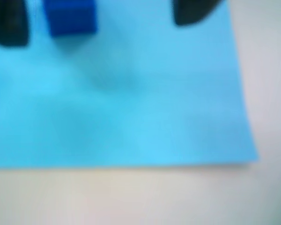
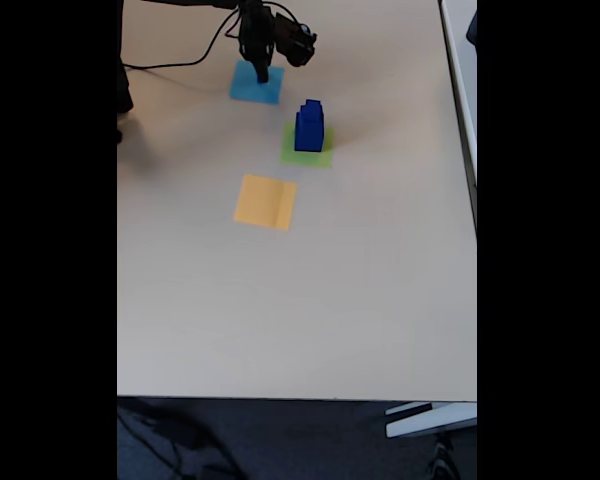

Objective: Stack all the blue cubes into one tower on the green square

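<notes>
In the fixed view, two blue cubes (image 2: 309, 126) stand stacked on the green square (image 2: 307, 155), centre-upper frame. One small cube (image 1: 69, 16) remains on the light-blue paper (image 1: 131, 103), at the wrist view's top left between the spread fingers of the gripper (image 1: 100, 16), not yet clamped.

Close wrist view; high, distant fixed view

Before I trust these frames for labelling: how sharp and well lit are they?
Wrist view: badly blurred; cube and paper edges are smeared, hand tips mere dark blobs. Fixed view: sharper, evenly lit, soft shadows beside the tower, black bars at both sides.
</notes>
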